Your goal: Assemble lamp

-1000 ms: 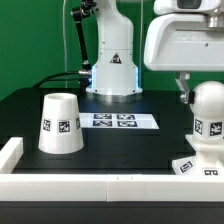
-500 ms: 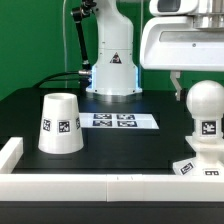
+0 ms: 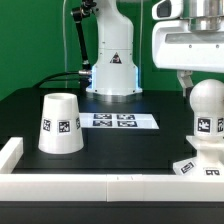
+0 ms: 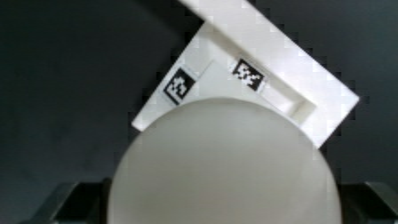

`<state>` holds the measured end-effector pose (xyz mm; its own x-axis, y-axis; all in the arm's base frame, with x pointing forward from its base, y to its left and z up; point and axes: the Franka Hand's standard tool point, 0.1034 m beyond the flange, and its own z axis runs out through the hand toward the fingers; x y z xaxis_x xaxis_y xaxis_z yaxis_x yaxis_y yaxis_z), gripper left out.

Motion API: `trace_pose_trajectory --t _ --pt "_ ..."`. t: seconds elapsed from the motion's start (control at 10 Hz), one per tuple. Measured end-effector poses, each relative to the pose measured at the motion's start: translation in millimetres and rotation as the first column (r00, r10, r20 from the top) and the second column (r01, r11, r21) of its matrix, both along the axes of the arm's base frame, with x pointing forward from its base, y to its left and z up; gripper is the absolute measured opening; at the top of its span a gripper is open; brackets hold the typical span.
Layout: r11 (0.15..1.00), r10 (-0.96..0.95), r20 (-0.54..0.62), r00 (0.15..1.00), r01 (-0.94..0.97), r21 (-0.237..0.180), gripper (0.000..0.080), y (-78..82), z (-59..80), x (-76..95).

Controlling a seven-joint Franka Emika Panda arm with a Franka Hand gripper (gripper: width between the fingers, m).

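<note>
Three white lamp parts show on the black table (image 3: 120, 150); the marker board (image 3: 120, 121) lies flat near the middle of it, and the rest is placed from that board. The shade (image 3: 58, 125) stands upright with its narrow end up, off the board's end toward the exterior view's left, near it but apart from it; one square tag on its wall faces the camera. The base (image 3: 192, 166) lies flat off the board's other end, toward the exterior view's right and nearer the camera than the board, well apart from the shade; tags show on its top face. The bulb (image 3: 208, 102) stands upright on the base, its round head up and its tagged neck down; how firmly the neck is seated I cannot tell. The gripper (image 3: 205, 86) hangs straight above the base, level with the bulb's head; one finger (image 3: 184, 84) shows just beside the head on the side toward the board, while the other is cut off by the picture's edge. In the wrist view the bulb (image 4: 222, 165) fills the lower middle of the frame, with the base (image 4: 302, 85) and two of its tags beyond it; a grey finger (image 4: 75, 203) shows at the bulb's flank. The jaws stand apart with the bulb's head between them; whether they press on it cannot be told. Behind the board rises the arm's pedestal (image 3: 112, 65); in front of the board, along the table's near edge, runs a white rail (image 3: 100, 190).
</note>
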<state>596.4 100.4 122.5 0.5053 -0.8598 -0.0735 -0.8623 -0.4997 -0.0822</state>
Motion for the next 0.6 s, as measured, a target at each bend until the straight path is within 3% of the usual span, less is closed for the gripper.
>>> trace_pose_trajectory --t 0.2,0.5,0.6 --pt "0.989 -0.142 -0.026 0.989 0.143 0.033 0.0579 0.6 0.2 0.2" --pt "0.958 -0.281 -0.045 0.959 0.283 0.039 0.0579 2.7 0.3 0.6" --pt "0.967 -0.250 -0.040 0.967 0.251 0.039 0.0658 2.8 0.3 0.5"
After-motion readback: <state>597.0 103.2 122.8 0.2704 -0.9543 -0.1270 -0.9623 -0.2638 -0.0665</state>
